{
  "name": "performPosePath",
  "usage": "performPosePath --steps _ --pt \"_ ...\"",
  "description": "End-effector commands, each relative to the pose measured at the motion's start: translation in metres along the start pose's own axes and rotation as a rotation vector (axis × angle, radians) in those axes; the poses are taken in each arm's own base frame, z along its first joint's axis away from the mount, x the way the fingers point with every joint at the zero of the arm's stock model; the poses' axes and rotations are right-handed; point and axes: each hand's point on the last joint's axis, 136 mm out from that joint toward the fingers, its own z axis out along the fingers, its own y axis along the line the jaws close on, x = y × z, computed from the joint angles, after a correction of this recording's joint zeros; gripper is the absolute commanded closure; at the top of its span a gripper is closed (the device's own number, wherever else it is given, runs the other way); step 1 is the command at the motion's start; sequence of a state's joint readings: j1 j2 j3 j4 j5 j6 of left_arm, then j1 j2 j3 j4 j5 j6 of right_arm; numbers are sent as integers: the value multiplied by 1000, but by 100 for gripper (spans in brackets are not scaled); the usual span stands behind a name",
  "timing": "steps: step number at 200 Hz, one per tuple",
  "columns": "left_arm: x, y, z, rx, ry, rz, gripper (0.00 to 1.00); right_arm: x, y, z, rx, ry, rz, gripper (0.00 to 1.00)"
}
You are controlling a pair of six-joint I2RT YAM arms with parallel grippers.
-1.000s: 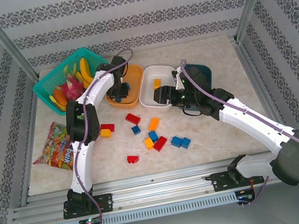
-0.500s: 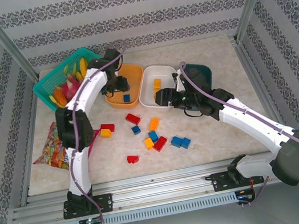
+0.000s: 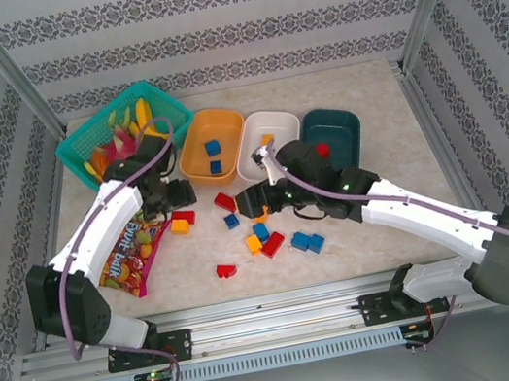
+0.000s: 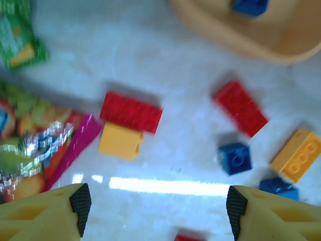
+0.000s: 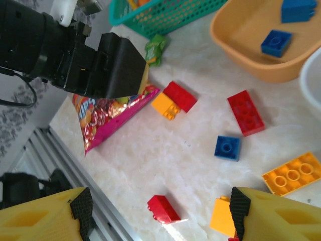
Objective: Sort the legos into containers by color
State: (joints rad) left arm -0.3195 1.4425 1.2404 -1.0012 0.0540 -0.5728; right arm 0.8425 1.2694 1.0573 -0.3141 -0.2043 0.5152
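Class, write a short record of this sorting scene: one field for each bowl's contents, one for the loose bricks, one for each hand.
orange bowl: two blue bricks
white bowl: two orange-yellow bricks
teal bowl: one red brick, it seems, beside the right arm
loose bricks: red, blue and orange-yellow, on the table in front of the bowls
left hand: open, empty, over the table by the snack bag
right hand: open, empty, over the loose bricks

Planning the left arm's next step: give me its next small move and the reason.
Probably lower the open left gripper onto the red brick beside the snack bag and close. It lies unsorted on the table just ahead of the fingers, touching a yellow brick.
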Motion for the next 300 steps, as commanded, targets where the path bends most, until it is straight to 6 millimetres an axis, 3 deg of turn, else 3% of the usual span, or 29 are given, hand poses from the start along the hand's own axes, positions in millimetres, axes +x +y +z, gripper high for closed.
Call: performPosePath --steps 1,11,32,62,81,123,153,170,212,263,282,300 --pt "6 5 -13 51 -57 -96 26 19 -4 17 62 64 -66 26" --pt "12 13 -16 41 -70 -108 26 29 6 22 68 118 -122 27" --pt "21 29 -29 12 -117 -132 26 69 29 37 32 280 -280 27" --pt "43 49 -45 15 -159 -211 26 120 32 59 -8 474 -399 25" --pt "63 64 -53 21 -182 -276 25 135 33 77 -21 552 -451 22" --pt "95 86 -65 52 -217 -375 26 153 15 118 82 672 -526 20" --pt "103 94 -73 54 -238 -394 25 168 11 136 112 738 -566 20" --pt "104 96 -77 52 -245 -396 26 176 4 143 139 780 -574 26" --pt "103 97 -80 49 -252 -397 26 183 -8 153 192 805 -585 45" --pt "103 93 -75 65 -237 -397 26 178 -11 157 216 788 -570 77" --pt "98 85 -77 100 -245 -378 26 158 -8 150 221 729 -531 84" --pt "87 66 -81 168 -244 -319 26 124 -11 134 235 646 -457 86"
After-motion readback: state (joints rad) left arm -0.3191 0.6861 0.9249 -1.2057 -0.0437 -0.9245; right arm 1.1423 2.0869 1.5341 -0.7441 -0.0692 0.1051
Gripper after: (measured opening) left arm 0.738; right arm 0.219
